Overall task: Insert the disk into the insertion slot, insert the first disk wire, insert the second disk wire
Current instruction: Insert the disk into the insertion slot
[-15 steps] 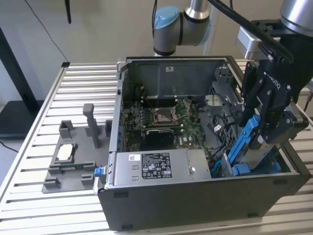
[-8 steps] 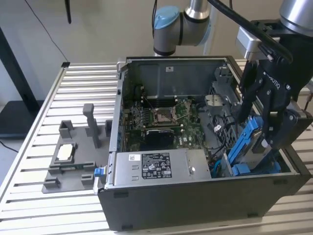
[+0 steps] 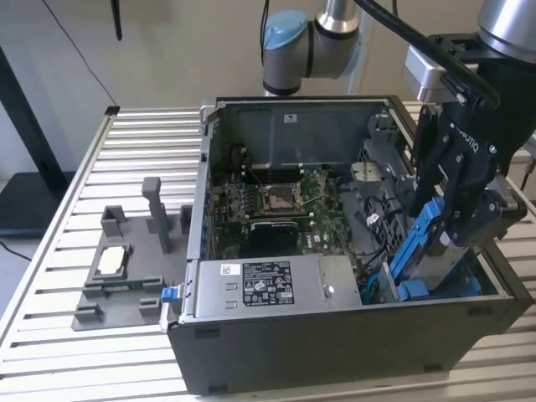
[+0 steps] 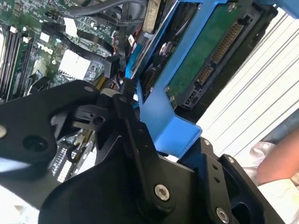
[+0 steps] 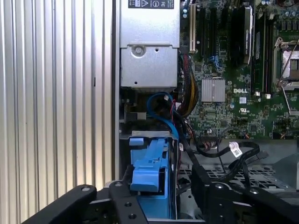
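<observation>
Disk insertion is in hand: the claw (image 3: 444,226), clenched on the blue-framed disk (image 3: 424,230), holds it tilted with its lower end at the insertion slot (image 3: 444,286) beside the power-supply box (image 3: 276,285); seating likely requires squaring the disk to the slot.

Exterior view counts: 1 open computer case (image 3: 335,339), centre frame. Inside it: 1 motherboard (image 3: 322,219), 1 CPU socket (image 3: 279,198), 1 power-supply box (image 3: 268,286). Right: 1 blue-framed disk (image 3: 421,239), 1 gripper (image 3: 459,219), 1 robot arm (image 3: 310,42). Left: 1 grey fixture tray (image 3: 113,297), 1 processor chip (image 3: 111,262). 1 slatted table (image 3: 142,142).
</observation>
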`<control>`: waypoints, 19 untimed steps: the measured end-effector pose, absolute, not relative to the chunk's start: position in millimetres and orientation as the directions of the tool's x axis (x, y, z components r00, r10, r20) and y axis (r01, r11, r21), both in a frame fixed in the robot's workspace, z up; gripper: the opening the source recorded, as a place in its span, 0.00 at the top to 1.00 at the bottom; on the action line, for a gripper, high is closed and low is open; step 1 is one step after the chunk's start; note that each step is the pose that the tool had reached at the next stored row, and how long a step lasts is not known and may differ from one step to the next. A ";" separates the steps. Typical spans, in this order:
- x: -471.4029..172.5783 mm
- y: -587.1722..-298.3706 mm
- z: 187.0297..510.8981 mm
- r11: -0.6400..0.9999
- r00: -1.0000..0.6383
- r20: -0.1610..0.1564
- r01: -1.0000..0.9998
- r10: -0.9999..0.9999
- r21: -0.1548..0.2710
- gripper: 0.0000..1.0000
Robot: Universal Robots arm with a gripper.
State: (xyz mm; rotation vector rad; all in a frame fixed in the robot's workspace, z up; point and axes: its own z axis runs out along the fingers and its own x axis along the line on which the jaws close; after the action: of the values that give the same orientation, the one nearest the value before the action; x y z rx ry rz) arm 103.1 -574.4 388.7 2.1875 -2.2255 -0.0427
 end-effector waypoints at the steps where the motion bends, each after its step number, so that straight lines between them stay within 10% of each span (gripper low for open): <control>1: 103.1 -574.4 388.7 0.017 -0.017 -0.004 -0.999 -1.000 0.034 0.48; 6: 103.0 -574.4 388.3 0.017 -0.017 -0.010 -1.000 -1.000 0.026 0.67; 19: 100.6 -574.4 384.4 0.020 -0.020 -0.030 -1.000 -0.999 0.015 0.67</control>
State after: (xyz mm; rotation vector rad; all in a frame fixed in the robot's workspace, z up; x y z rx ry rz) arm 100.6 -574.4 384.4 2.2065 -2.2505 -0.0503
